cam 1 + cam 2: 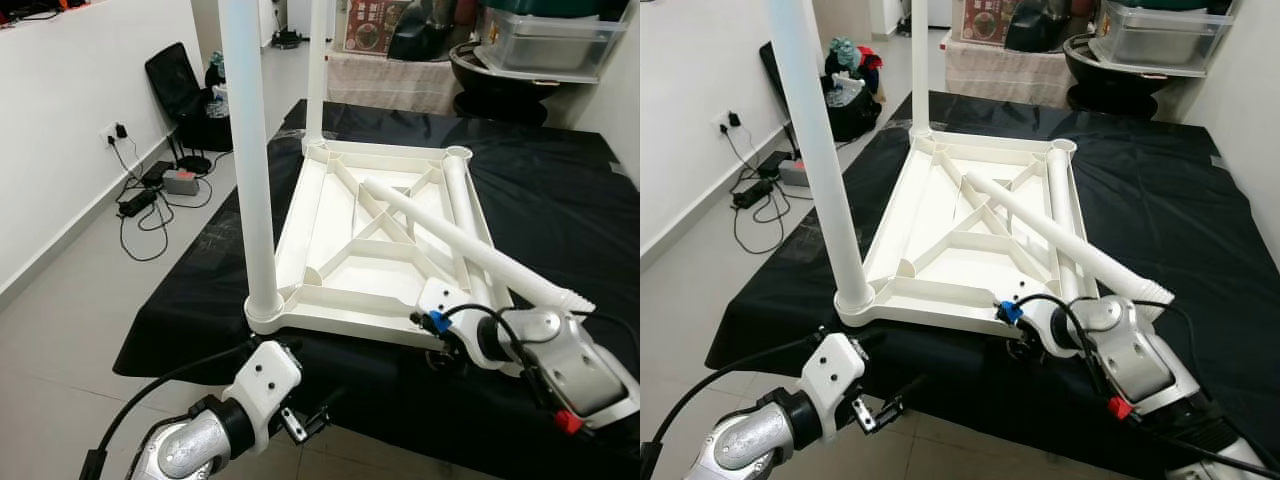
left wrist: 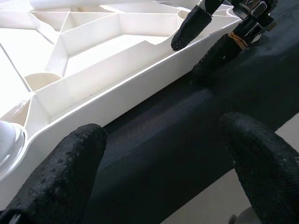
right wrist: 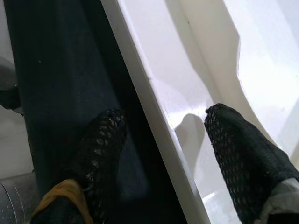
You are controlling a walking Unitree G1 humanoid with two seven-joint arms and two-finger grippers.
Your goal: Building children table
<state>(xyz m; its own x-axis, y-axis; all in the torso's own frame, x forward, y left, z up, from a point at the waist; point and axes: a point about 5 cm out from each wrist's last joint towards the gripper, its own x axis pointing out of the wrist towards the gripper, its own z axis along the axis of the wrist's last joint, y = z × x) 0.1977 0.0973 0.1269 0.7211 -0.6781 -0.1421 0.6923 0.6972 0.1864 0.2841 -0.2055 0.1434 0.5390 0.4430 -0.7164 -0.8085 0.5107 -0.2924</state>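
The upturned white tabletop (image 1: 340,280) lies on the black-draped bench (image 1: 560,200), with two legs seated. The right gripper (image 3: 161,135), spread, straddles its rim at 5 o'clock. The left gripper (image 2: 163,154) is spread and empty at 7 o'clock. Risk: closing and pulling could dislodge the two loose legs (image 1: 470,250) resting on top.

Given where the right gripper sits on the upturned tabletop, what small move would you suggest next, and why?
Probably close the right gripper on the near rim of the white tabletop: its fingers straddle that edge, one outside over the black cloth, one inside. Two legs stand fitted, two loose legs lie across it, so steadying seems sensible.
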